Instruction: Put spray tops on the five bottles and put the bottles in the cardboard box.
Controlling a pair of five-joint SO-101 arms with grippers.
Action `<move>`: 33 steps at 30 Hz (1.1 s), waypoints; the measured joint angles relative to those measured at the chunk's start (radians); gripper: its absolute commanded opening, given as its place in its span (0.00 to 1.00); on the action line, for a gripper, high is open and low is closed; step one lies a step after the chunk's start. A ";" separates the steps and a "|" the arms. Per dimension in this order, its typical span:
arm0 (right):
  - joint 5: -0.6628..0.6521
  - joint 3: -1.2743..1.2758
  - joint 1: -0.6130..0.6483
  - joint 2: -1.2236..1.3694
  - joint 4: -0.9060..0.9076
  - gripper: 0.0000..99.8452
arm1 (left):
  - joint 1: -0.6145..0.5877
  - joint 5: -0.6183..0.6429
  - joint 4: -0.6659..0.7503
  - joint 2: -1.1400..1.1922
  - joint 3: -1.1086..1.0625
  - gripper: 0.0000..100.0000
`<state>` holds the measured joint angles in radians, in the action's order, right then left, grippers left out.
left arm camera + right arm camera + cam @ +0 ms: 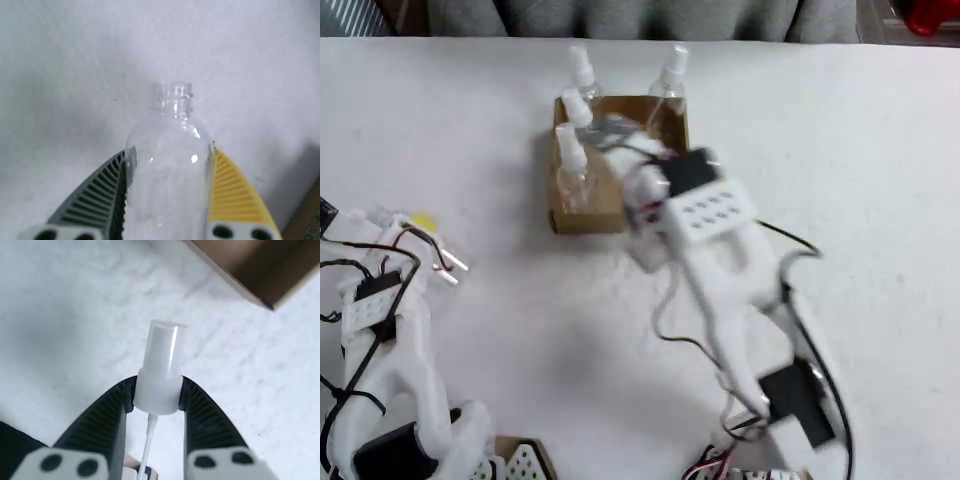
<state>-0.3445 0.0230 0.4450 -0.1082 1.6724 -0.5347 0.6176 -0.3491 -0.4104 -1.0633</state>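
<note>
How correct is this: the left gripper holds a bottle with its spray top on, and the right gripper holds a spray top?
No: in the left wrist view, the left gripper holds a bottle with a bare neck. The rest is right.

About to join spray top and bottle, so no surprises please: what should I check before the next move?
1. Grip on the bottle by the left gripper: ok.
2. Bare neck: ok.
3. Grip on the spray top by the right gripper: ok, at its collar.
4. Free tube: cannot tell, it runs back between the fingers.
5. Top over neck: not ok, the grippers sit well apart.
</note>
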 measured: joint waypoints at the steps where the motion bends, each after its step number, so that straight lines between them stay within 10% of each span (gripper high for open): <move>1: -0.020 0.052 -0.038 -0.051 -0.003 0.02 | 0.002 0.000 0.000 0.000 0.000 0.02; 20: -0.500 0.644 -0.934 -0.408 -0.384 0.02 | 0.167 -0.181 -0.075 0.000 -0.025 0.02; 33: -0.663 0.644 -1.112 0.012 -0.681 0.23 | 0.259 -0.330 -0.221 -0.068 -0.034 0.02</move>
<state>-1.0073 0.6674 -0.6674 -0.0959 0.9912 -0.2754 0.2877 -0.5700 -0.4780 -1.0971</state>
